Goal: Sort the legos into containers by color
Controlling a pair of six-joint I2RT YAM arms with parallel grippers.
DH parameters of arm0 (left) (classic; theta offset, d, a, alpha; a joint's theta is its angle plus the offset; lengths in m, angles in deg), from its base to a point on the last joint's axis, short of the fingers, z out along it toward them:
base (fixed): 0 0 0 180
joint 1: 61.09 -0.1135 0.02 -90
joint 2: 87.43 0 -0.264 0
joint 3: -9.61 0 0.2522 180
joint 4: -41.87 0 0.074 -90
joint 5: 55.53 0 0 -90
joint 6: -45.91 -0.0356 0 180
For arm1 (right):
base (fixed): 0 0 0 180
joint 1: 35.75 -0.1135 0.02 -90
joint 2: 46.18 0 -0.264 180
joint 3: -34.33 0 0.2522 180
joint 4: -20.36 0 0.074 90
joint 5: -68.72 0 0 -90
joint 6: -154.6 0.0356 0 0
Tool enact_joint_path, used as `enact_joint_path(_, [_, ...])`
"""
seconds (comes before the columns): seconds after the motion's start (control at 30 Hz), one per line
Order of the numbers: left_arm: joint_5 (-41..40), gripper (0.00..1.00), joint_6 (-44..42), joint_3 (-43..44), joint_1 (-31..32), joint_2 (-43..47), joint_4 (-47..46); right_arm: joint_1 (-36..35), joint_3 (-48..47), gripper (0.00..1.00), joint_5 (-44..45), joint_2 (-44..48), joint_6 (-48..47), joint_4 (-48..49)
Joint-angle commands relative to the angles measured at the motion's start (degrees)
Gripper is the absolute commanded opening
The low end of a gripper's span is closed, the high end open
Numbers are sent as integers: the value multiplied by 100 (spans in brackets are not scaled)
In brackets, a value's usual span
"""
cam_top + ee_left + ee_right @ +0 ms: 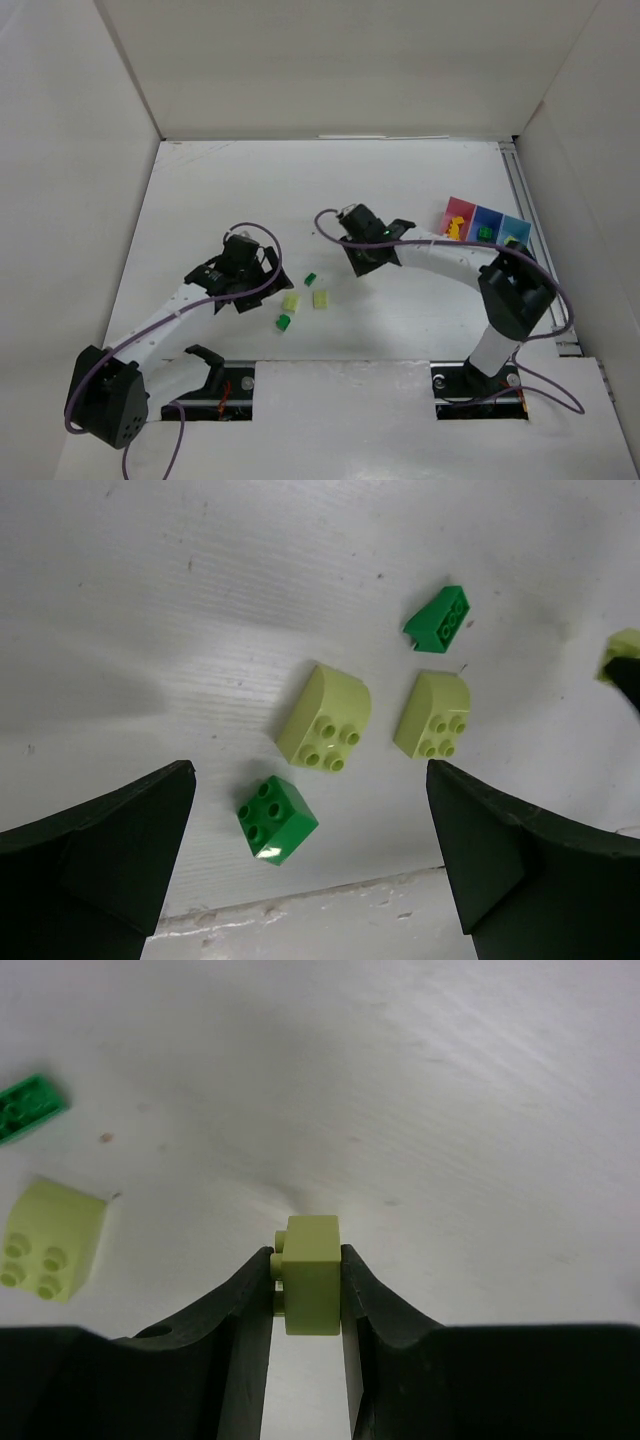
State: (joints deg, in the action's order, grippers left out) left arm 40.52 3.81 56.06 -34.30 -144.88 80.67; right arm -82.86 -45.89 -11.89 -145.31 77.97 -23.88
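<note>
Right gripper (307, 1285) clamped on a pale yellow-green brick (312, 1272) over the table (450, 1110) — mid-table, well apart from the containers (476, 222). Left gripper (310, 810) fingers spread wide, holding nothing, over four loose legos: two pale curved bricks (325, 720) side by side, a dark green square brick (277, 820) nearer, a dark green slope piece (440, 620) farther. Pink bin (462, 206) holds orange-yellow pieces (455, 231), dark blue bin (491, 213) a green one (485, 233) — light blue bin (518, 222) contents unclear.
</note>
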Motion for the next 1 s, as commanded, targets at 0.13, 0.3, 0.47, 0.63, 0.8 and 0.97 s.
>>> enact_joint_path(0.13, [28,100,-737,984,2,-644,-772,2485,80,7,414,1650,360,-608])
enact_joint_path(0.3, [160,100,-1203,1827,2,-1573,-1018,4656,142,9,608,2178,561,-1073])
enact_joint_path(0.47, [354,100,-1502,2478,2,-2296,-966,5713,194,9,1063,2126,694,-1136])
enact_joint_path(0.63, [354,100,-1652,2856,2,-2595,-966,5898,-16,9,1802,1880,957,-1285])
enact_joint_path(0.8, [354,100,-1767,3094,-50,-2709,-860,6074,-69,11,2014,1572,1036,-1285])
enact_joint_path(0.97, [301,100,-1767,3165,-103,-2710,-755,6205,-17,24,2067,1361,1089,-1285])
